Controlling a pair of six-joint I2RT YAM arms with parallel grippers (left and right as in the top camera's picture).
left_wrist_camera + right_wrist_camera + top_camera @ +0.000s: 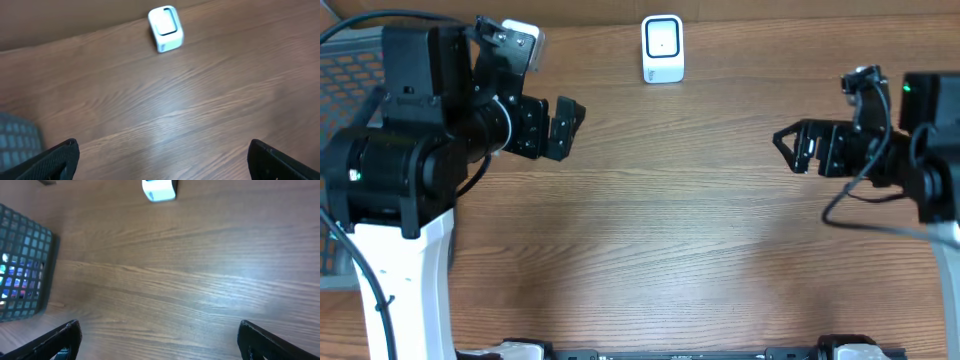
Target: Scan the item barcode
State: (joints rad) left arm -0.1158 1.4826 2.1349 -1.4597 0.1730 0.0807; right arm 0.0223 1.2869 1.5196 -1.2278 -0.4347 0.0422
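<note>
A small white scanner stands at the table's far edge, in the middle; it also shows in the left wrist view and in the right wrist view. No single item stands out: only coloured shapes show through the mesh of a grey basket. My left gripper hovers left of centre, open, with bare wood between its fingers. My right gripper hangs at the right, open and empty. Both point toward the table's middle.
The grey mesh basket sits at the table's left edge behind the left arm; a corner of it shows in the left wrist view. Wooden tabletop lies between the two grippers.
</note>
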